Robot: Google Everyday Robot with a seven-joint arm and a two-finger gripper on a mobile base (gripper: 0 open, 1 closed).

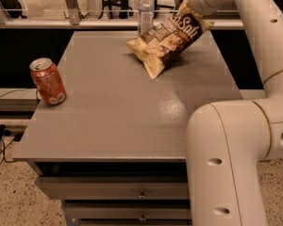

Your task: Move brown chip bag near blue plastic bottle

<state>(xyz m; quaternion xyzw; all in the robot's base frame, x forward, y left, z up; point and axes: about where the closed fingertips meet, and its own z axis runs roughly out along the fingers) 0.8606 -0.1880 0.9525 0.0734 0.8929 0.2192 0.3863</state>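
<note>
The brown chip bag (pixel 167 39) lies tilted at the far middle of the grey table (pixel 118 112). Its pale lower corner rests on the tabletop and its upper end is raised to the right. My gripper (pixel 194 6) is at the far right, opening at that upper end, and is partly hidden behind the bag. The blue plastic bottle (pixel 145 11) stands upright at the table's far edge, just left of the bag and close to it. I cannot tell whether they touch.
An orange-red soda can (pixel 48 81) stands upright near the table's left edge. My white arm (pixel 236 140) fills the right foreground and arches over the table's right side. A rail and glass partition (pixel 70 13) run behind the table. Drawers (pixel 141 192) sit below its front edge.
</note>
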